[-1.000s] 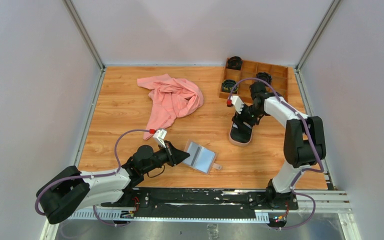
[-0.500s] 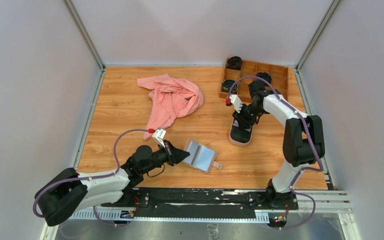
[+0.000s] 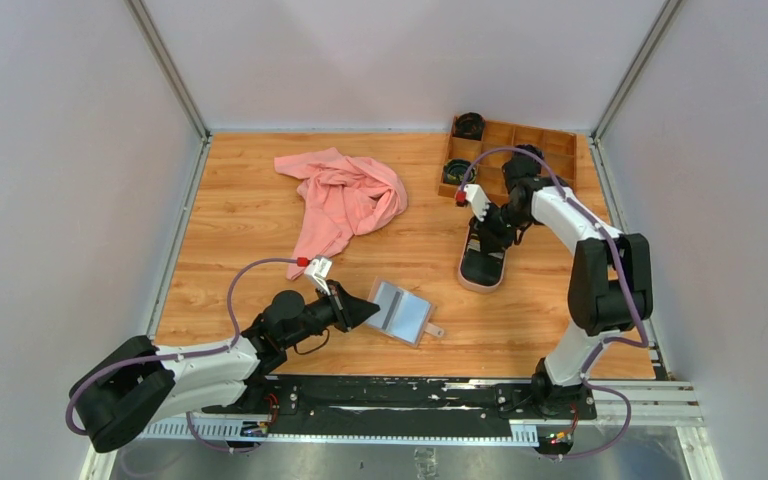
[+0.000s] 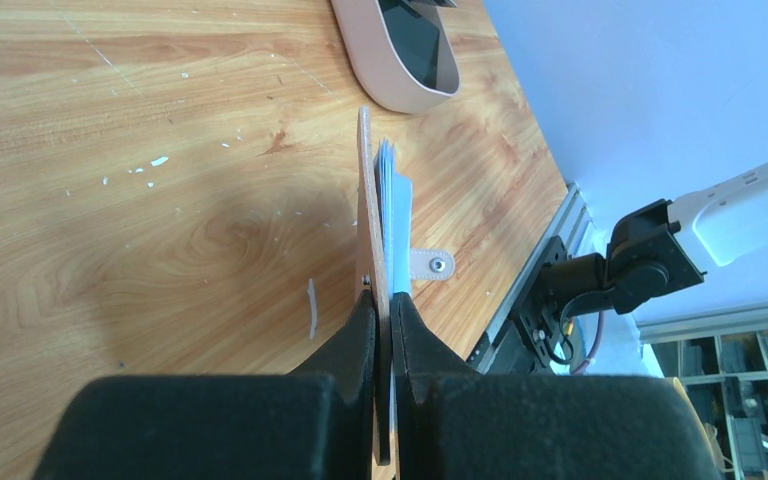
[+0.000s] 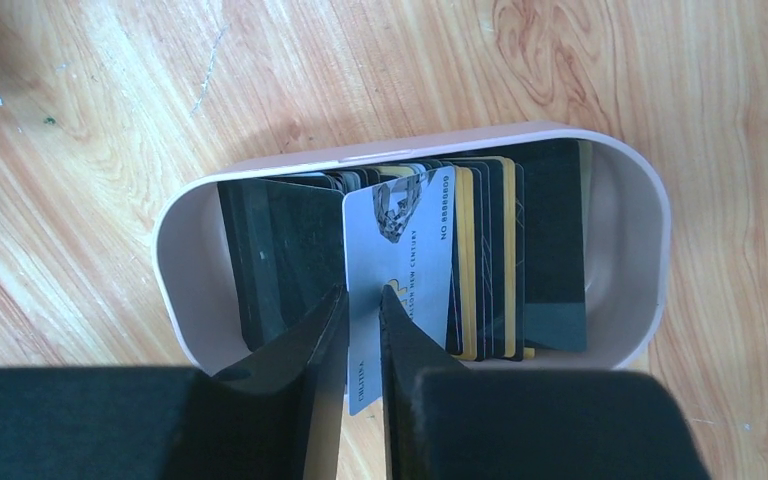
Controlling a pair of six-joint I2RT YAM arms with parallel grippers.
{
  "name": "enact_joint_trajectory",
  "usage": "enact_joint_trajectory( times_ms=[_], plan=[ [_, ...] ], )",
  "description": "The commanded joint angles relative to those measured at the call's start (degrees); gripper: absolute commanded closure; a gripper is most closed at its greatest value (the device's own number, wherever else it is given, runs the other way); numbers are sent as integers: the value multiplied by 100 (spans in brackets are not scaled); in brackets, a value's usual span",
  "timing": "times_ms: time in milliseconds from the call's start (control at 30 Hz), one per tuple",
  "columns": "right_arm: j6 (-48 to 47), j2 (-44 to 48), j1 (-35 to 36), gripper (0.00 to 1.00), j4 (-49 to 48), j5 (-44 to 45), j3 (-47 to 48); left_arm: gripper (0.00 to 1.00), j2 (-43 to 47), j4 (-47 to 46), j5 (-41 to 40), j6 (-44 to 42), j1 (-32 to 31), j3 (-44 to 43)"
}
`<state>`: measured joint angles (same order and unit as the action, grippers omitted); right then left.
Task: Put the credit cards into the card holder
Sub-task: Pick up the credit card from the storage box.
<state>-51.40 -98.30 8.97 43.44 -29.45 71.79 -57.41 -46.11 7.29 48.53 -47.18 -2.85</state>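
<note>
Showed only from the right wrist: right gripper pinched shut on a pale grey card, long axis in line with the jaws, standing proud of the stack in the tray. Held the card holder edge-on in the clamped left gripper near the middle of the table, left arm stretched low.

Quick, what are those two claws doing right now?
Left gripper: closed, holding the card holder.
Right gripper: closed, pinching a whitish-grey card.
</note>
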Motion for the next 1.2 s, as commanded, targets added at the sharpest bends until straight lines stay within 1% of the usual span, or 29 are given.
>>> enact_joint_trajectory(
  times_ms=[0,100,267,500,633,833,1000,1033,1167],
  plan=[
    [0,84,-133,97,-132,479,13,100,52,-39,-35,-45,-40,-53],
    [-42,279,-136,100,-380,649,-43,100,46,-39,-33,-46,-37,-61],
    [-202,619,-134,100,-686,773,-187,100,35,-39,-35,-29,-38,-73],
    [-361,831,-131,100,-838,652,-309,100,37,-34,-30,-19,-38,-88],
    [-392,1115,-143,100,-829,466,-353,100,75,-30,-23,13,-37,-92],
    [-503,1719,-150,100,-712,19,-402,100,134,-30,-13,89,-37,-71],
    [-762,2267,-151,100,-439,-617,-464,100,136,-36,94,215,8,-82],
    [-907,2373,-150,100,-309,-823,-490,100,137,-37,142,271,27,-84],
    [-1964,2800,-138,100,241,-1730,-710,100,66,-92,361,450,100,-120]
  ],
)
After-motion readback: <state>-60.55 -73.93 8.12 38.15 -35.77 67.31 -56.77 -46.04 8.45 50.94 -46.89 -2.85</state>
